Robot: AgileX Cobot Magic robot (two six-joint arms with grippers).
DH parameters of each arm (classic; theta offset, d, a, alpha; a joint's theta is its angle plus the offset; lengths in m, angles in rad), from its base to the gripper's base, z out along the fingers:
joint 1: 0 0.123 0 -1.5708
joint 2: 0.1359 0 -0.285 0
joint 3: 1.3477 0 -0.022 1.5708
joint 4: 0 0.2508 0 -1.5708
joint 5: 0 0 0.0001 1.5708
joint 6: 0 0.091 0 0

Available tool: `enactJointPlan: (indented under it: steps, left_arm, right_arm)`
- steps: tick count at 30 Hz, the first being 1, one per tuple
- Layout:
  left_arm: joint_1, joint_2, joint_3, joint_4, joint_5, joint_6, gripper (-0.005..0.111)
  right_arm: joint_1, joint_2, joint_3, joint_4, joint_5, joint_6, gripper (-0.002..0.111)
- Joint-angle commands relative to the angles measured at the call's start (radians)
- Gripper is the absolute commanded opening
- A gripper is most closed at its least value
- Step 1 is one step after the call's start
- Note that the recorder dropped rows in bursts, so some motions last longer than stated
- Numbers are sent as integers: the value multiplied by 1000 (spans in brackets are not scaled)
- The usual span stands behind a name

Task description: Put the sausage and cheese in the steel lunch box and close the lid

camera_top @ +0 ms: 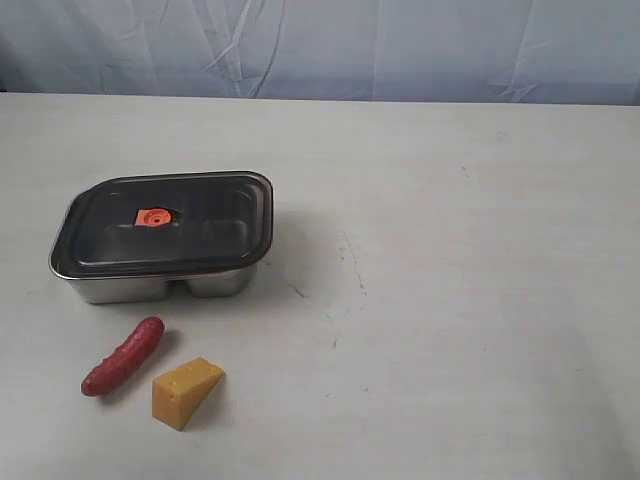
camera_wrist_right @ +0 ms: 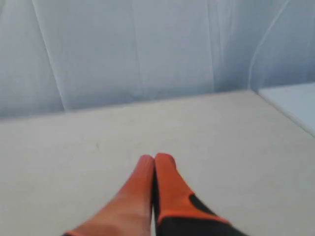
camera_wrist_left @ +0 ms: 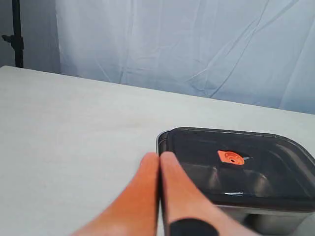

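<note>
Tabletop (camera_wrist_left: 74,123): box (camera_wrist_left: 268,223) near left gripper (camera_wrist_left: 159,156)

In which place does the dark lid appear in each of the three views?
Exterior view: lid left of centre, on the steel lunch box.
Left wrist view: lid just beyond the left gripper.
Right wrist view: not in it.
Shared landmark: the lid's orange valve.

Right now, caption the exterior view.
Dark translucent lid on shiny steel lunch box; red-brown sausage and yellow-orange cheese wedge lie outside on white table.
</note>
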Motion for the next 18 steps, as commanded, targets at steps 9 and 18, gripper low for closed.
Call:
enactJointPlan:
  steps: [9,18]
  left_arm:
    - [1,-6,4,42,-124,0,0]
    - [1,-6,4,42,-140,0,0]
  right_arm:
    - [-4,-8,2,489,-558,468,-1]
    - [-4,200,-241,-23,-340,813,-1]
